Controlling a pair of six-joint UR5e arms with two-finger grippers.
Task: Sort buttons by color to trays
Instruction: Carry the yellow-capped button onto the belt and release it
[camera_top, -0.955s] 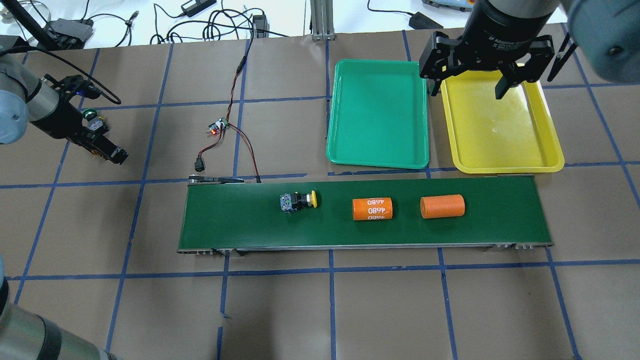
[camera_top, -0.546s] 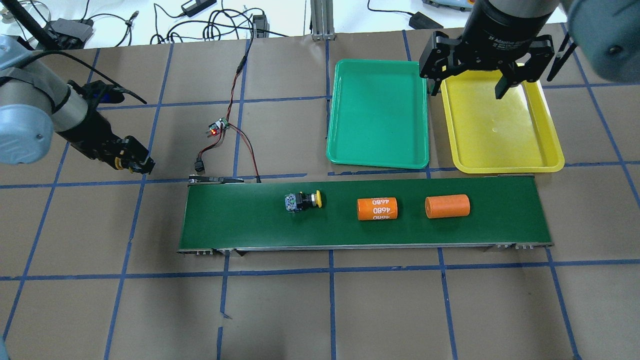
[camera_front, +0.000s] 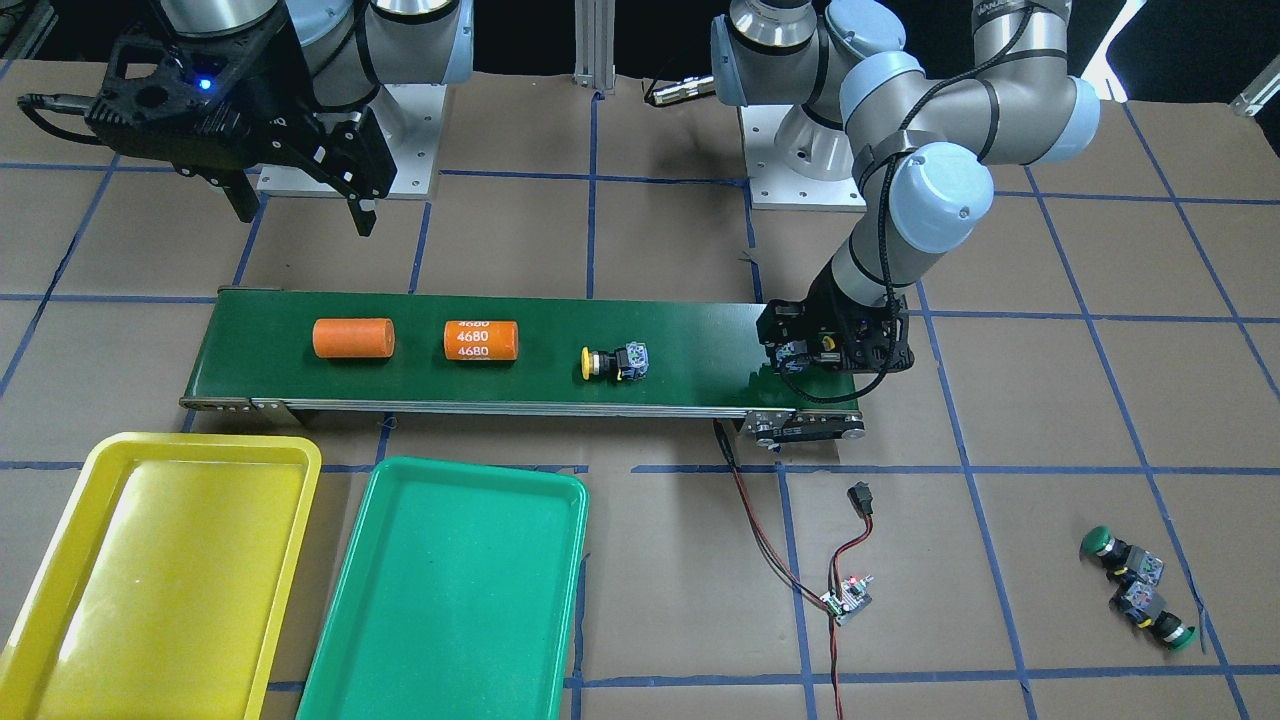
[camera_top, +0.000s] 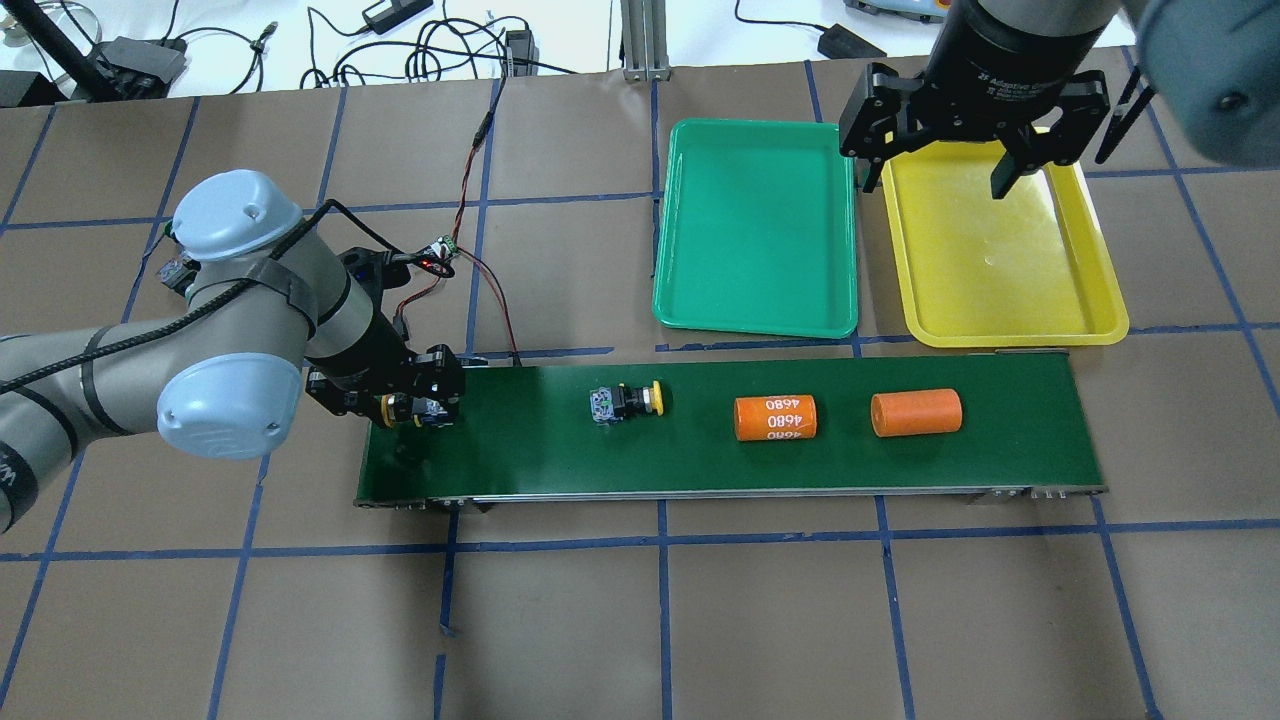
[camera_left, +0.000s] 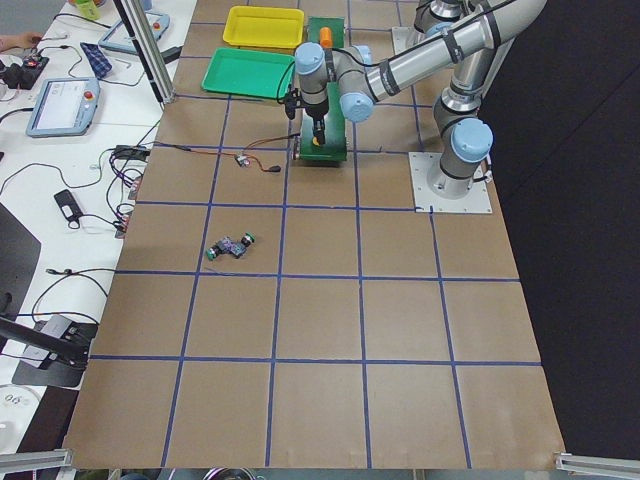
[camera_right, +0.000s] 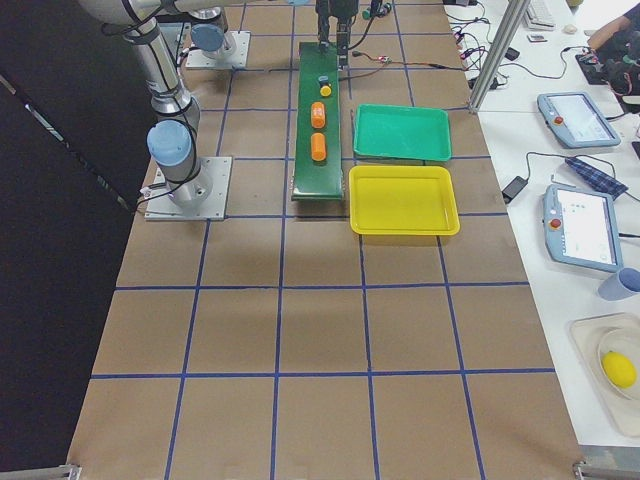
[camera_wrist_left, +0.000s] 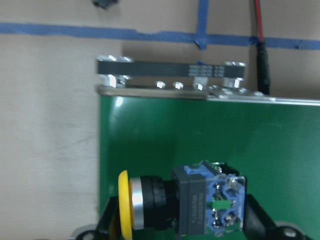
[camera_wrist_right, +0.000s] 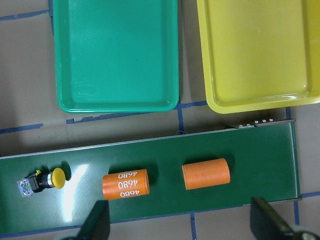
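Note:
My left gripper (camera_top: 415, 408) is shut on a yellow-capped button (camera_wrist_left: 165, 202) lying sideways, low over the left end of the dark-green belt (camera_top: 700, 460). A second yellow button (camera_top: 625, 402) lies on its side mid-belt. Two green buttons (camera_front: 1120, 553) (camera_front: 1155, 612) lie on the table on the robot's left, away from the belt. The green tray (camera_top: 757, 230) and the yellow tray (camera_top: 1000, 250) sit beyond the belt, both with nothing in them. My right gripper (camera_top: 935, 185) hangs open and high over the yellow tray's near-left corner.
Two orange cylinders (camera_top: 775, 418) (camera_top: 915, 413), one marked 4680, lie on the belt's right half. A small circuit board with red and black wires (camera_top: 440, 255) lies beyond the belt's left end. Brown paper with blue tape lines covers the table.
My left arm has swung right from the table's left side to the belt's left end, carrying the yellow button. The belt's button and cylinders have drifted right. The right gripper has stayed put.

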